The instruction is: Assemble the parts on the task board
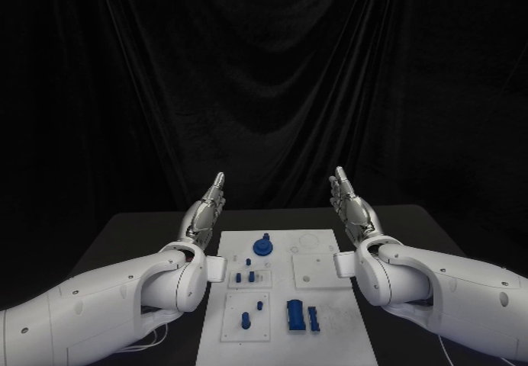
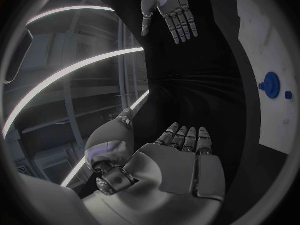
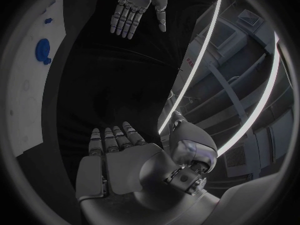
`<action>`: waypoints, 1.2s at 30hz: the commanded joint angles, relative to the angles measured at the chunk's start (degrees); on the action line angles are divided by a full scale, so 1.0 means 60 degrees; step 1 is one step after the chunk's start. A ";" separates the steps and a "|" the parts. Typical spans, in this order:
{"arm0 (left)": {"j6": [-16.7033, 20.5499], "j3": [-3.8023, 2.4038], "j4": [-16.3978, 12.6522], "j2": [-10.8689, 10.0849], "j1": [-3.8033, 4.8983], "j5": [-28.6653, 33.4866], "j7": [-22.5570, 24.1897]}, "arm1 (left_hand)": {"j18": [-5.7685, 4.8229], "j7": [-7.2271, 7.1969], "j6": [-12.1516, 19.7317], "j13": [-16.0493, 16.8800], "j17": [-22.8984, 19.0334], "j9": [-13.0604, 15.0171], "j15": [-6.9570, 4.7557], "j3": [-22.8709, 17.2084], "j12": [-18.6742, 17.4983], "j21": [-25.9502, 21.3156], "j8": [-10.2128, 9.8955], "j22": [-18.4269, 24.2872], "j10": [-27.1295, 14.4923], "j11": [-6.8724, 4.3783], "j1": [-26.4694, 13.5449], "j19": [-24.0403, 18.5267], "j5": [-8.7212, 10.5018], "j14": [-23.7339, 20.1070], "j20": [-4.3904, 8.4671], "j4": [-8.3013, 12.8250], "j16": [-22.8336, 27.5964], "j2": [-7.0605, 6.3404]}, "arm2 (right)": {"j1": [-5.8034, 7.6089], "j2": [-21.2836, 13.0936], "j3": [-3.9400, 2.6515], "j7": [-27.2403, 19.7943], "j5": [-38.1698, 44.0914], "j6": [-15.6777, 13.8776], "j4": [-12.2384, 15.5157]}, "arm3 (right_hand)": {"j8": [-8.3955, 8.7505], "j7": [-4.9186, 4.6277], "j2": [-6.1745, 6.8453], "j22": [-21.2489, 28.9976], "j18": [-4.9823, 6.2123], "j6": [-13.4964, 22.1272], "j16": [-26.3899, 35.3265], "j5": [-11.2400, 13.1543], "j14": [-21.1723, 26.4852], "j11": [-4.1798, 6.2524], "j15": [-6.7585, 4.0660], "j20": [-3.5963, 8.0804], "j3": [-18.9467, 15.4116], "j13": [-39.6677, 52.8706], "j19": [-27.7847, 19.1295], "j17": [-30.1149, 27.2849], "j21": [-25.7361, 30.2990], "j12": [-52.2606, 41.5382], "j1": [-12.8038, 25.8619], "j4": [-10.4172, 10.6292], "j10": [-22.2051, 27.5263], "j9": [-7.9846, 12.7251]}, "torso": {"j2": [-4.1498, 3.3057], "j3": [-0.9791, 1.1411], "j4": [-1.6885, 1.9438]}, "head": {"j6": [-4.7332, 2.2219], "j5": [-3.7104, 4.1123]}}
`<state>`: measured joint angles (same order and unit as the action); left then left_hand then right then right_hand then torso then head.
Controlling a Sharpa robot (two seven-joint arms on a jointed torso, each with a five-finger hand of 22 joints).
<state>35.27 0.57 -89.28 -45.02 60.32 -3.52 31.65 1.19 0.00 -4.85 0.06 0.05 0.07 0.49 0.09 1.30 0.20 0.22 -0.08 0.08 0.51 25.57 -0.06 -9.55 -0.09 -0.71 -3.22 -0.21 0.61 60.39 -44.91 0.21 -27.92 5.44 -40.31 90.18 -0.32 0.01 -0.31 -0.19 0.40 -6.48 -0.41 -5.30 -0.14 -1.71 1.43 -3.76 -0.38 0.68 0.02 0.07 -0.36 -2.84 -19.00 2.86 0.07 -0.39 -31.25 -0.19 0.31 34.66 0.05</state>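
Note:
The white task board (image 1: 330, 305) lies in the middle of the black table. On it sit a round blue part (image 1: 263, 247), small blue pegs (image 1: 249, 276), two more pegs (image 1: 246, 319) and two taller blue blocks (image 1: 301, 315). My left hand (image 1: 207, 211) is raised above the board's far left corner, fingers straight and apart, holding nothing. My right hand (image 1: 353, 204) is raised above the far right corner in the same flat pose. The left wrist view shows my left hand (image 2: 182, 157), the right hand (image 2: 169, 10) opposite, and the round blue part (image 2: 270, 84). The right wrist view shows my right hand (image 3: 115, 152), the left hand (image 3: 136, 7) and the round part (image 3: 43, 50).
The black table (image 1: 132, 232) extends on both sides of the board, with a dark curtain behind it. My white forearms (image 1: 121, 297) flank the board's near half.

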 commanded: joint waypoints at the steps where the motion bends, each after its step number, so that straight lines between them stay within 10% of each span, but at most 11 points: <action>1: 0.1367 -0.0063 -0.0089 0.0041 -0.0023 0.0553 -0.0286 | -0.0199 0.0000 0.0808 -0.0011 -0.0009 -0.0011 -0.0082 -0.0015 -0.0217 -0.0033 -0.0036 0.0013 -0.0013 -0.0085 -0.1363 0.0010 0.0512 0.0015 0.0119 0.0537 0.0035 -0.0102 | -0.0038 0.0036 -0.0034 -0.0312 -0.0906 -0.0634 -0.0037 | 0.0053 -0.0002 0.0051 0.0031 -0.0066 0.0355 0.0069 0.0883 0.0023 0.0285 -0.0238 0.0626 0.0063 -0.0114 -0.0003 -0.0012 0.0060 0.0474 0.1010 -0.0476 -0.0012 0.0065 | 0.0012 0.0032 -0.0051 | -0.0046 -0.0008; 12: 0.1474 -0.0094 -0.0112 0.0055 -0.0027 0.0587 -0.0310 | -0.0199 0.0000 0.0808 -0.0011 -0.0009 -0.0011 -0.0082 -0.0015 -0.0217 -0.0033 -0.0036 0.0013 -0.0013 -0.0085 -0.2453 0.0010 0.0918 0.0015 0.0119 0.0537 0.0035 -0.0102 | -0.0038 0.0036 -0.0034 -0.0312 -0.0907 -0.0634 -0.0037 | 0.0053 -0.0002 0.0051 0.0031 -0.0066 0.1080 0.0069 0.0883 0.0023 0.0285 -0.0238 0.0626 0.0063 -0.0114 -0.0003 -0.0012 0.0060 0.0474 0.1815 -0.0476 -0.0012 0.0065 | 0.0012 0.0032 -0.0051 | -0.0046 -0.0008; 13: 0.1474 -0.0094 -0.0112 0.0055 -0.0027 0.0587 -0.0310 | -0.0199 0.0000 0.0808 -0.0011 -0.0009 -0.0011 -0.0082 -0.0015 -0.0217 -0.0033 -0.0036 0.0013 -0.0013 -0.0085 -0.2502 0.0010 0.1591 0.0015 0.0119 0.0537 0.0035 -0.0102 | -0.0038 0.0036 -0.0034 -0.0312 -0.0907 -0.0634 -0.0037 | 0.0053 -0.0002 0.0051 0.0031 -0.0066 0.1080 0.0069 0.0883 0.0023 0.0285 -0.0238 0.0626 0.0063 -0.0114 -0.0003 -0.0012 0.0060 0.0474 0.1845 -0.0476 -0.0012 0.0065 | 0.0012 0.0032 -0.0051 | -0.0046 -0.0008; 21: 0.1474 -0.0094 -0.0112 0.0055 -0.0027 0.0587 -0.0310 | -0.0199 0.0000 0.0808 -0.0011 -0.0009 -0.0011 -0.0082 -0.0015 -0.0217 -0.0033 -0.0036 0.0013 -0.0013 -0.0085 -0.3000 0.0010 0.1591 0.0015 0.0119 0.0537 0.0035 -0.0102 | -0.0038 0.0036 -0.0034 -0.0312 -0.0907 -0.0634 -0.0037 | 0.0053 -0.0002 0.0051 0.0031 -0.0066 0.1080 0.0069 0.0883 0.0023 0.0285 -0.0238 0.0626 0.0063 -0.0114 -0.0003 -0.0012 0.0060 0.0474 0.3167 -0.0476 -0.0012 0.0065 | 0.0012 0.0032 -0.0051 | -0.0046 -0.0008; 28: 0.1474 -0.0094 -0.0112 0.0055 -0.0027 0.0587 -0.0310 | -0.0199 0.0000 0.0808 -0.0011 -0.0009 -0.0011 -0.0082 -0.0015 -0.0217 -0.0033 -0.0036 0.0013 -0.0013 -0.0085 -0.4261 0.0010 0.1591 0.0015 0.0119 0.0537 0.0035 -0.0102 | -0.0038 0.0036 -0.0034 -0.0312 -0.0907 -0.0634 -0.0037 | 0.0053 -0.0002 0.0051 0.0031 -0.0066 0.1080 0.0069 0.0883 0.0023 0.0285 -0.0238 0.0626 0.0063 -0.0114 -0.0003 -0.0012 0.0060 0.0474 0.3167 -0.0476 -0.0012 0.0065 | 0.0012 0.0032 -0.0051 | -0.0046 -0.0008; 36: 0.1474 -0.0094 -0.0112 0.0055 -0.0027 0.0587 -0.0310 | -0.0199 0.0000 0.0808 -0.0011 -0.0009 -0.0011 -0.0082 -0.0015 -0.0217 -0.0033 -0.0036 0.0013 -0.0013 -0.0085 -0.4261 0.0010 0.1591 0.0015 0.0119 0.0537 0.0035 -0.0102 | -0.0038 0.0036 -0.0034 -0.0312 -0.0907 -0.0634 -0.0037 | 0.0053 -0.0002 0.0051 0.0031 -0.0066 0.1080 0.0069 0.0883 0.0023 0.0285 -0.0238 0.0626 0.0063 -0.0114 -0.0003 -0.0012 0.0060 0.0474 0.3167 -0.0476 -0.0012 0.0065 | 0.0012 0.0032 -0.0051 | -0.0046 -0.0008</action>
<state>43.65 0.08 -89.80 -44.80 60.23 -0.11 29.21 0.32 0.00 -0.41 0.10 0.10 0.09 0.40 -0.03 0.17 0.20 0.22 -0.07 -0.12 0.32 0.35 -0.06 -0.16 -0.18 -0.31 -0.23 -0.21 -0.03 60.28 -44.68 0.06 -29.22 -0.12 -43.44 89.93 -0.32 -0.05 0.06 -0.06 0.43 -0.27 -0.20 -0.20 -0.13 -0.30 0.41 -0.29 0.01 0.10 0.02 0.08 -0.37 -0.21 -0.36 0.46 0.09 -0.08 -31.17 0.00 0.00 34.37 0.01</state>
